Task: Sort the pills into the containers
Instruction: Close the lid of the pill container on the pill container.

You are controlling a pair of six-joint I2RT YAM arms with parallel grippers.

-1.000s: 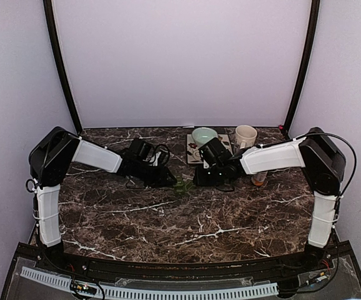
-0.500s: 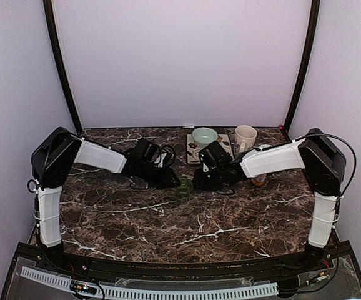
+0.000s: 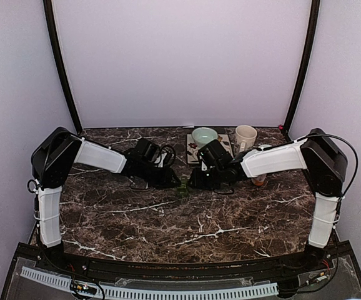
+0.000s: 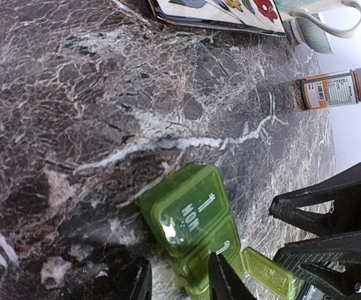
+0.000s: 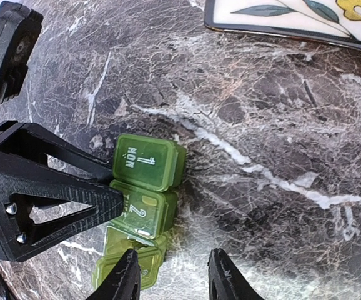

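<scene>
Pill box (image 5: 144,187) lies between left fingers (image 5: 99,190) and right fingers (image 5: 123,278).

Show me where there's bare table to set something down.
Free: the broad marble table between the pill box and the near edge. Crowded: left gripper and right gripper at the pill box; tray, bowl, mug and bottle back right.

The pill box (image 5: 144,187) runs off the frame's edge between the left gripper's fingers, its third lid cut short. The left gripper's (image 4: 178,261) finger covers part of the second lid. Pills are too small to make out.
</scene>
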